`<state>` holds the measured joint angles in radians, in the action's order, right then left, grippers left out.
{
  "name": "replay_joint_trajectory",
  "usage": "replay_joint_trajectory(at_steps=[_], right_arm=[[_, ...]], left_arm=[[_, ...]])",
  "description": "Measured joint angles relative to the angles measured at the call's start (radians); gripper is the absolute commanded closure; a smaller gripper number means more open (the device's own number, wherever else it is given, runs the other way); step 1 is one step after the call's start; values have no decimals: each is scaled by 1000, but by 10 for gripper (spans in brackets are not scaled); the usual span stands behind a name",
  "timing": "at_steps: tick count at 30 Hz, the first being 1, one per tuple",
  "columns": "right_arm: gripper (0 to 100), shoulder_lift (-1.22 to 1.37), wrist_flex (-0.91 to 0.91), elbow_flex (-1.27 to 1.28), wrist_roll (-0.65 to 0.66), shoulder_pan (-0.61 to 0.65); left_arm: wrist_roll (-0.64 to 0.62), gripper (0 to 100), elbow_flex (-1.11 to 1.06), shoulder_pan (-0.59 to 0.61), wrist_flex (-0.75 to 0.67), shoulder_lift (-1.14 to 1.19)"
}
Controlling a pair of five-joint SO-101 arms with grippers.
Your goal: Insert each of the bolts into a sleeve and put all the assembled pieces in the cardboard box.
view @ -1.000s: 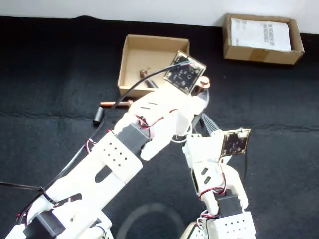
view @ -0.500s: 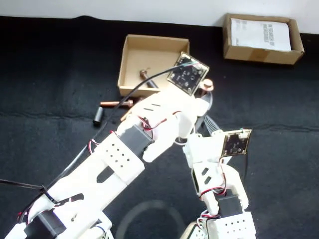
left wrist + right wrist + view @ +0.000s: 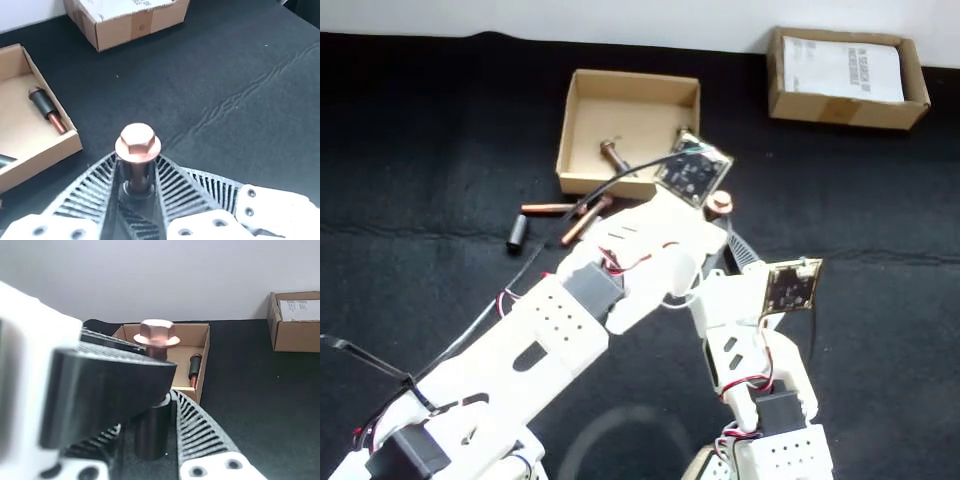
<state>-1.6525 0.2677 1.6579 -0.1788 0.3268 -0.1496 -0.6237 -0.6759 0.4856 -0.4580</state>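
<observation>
High view: the bolt [image 3: 720, 203] head is exposed; both sets of jaws are hidden beneath the arms [image 3: 550, 330]. Left wrist view: the bolt is clamped in the left gripper [image 3: 137, 167], head above the jaws. Right wrist view: the sleeve [image 3: 152, 435], top obscured, is held between the jaws of the right gripper [image 3: 150, 412].

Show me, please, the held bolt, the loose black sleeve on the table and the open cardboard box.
held bolt [image 3: 137, 142], left wrist view, on its hexagonal head.
loose black sleeve [image 3: 516, 232], high view, on the middle of its side.
cardboard box [image 3: 588, 120], high view, on a bare part of its floor.
</observation>
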Motion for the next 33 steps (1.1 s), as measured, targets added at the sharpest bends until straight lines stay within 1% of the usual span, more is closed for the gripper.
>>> replay_joint_trajectory(at_steps=[2, 4, 6, 7, 13, 16, 19, 22, 27, 33], right_arm=[[992, 0, 0, 0, 0, 0], [992, 0, 0, 0, 0, 0], [992, 0, 2, 0, 2, 0], [992, 2, 2, 0, 2, 0], [992, 2, 2, 0, 2, 0], [992, 0, 2, 0, 5, 2], [992, -3, 0, 0, 14, 5], [992, 0, 0, 0, 14, 0], [992, 0, 0, 0, 14, -2], [992, 0, 0, 0, 14, 0]], left_arm=[[0, 903, -3, 0, 17, 0], [0, 804, 0, 6, 54, 0], [0, 729, 21, 8, 124, -3], [0, 707, 35, 8, 163, -6], [0, 700, 153, 18, 423, -9], [0, 716, 222, 17, 535, -8], [0, 773, 284, 17, 620, -6], [0, 862, 318, 15, 669, -52], [5, 993, 333, 11, 684, -222], [5, 988, 333, 12, 730, -393]])
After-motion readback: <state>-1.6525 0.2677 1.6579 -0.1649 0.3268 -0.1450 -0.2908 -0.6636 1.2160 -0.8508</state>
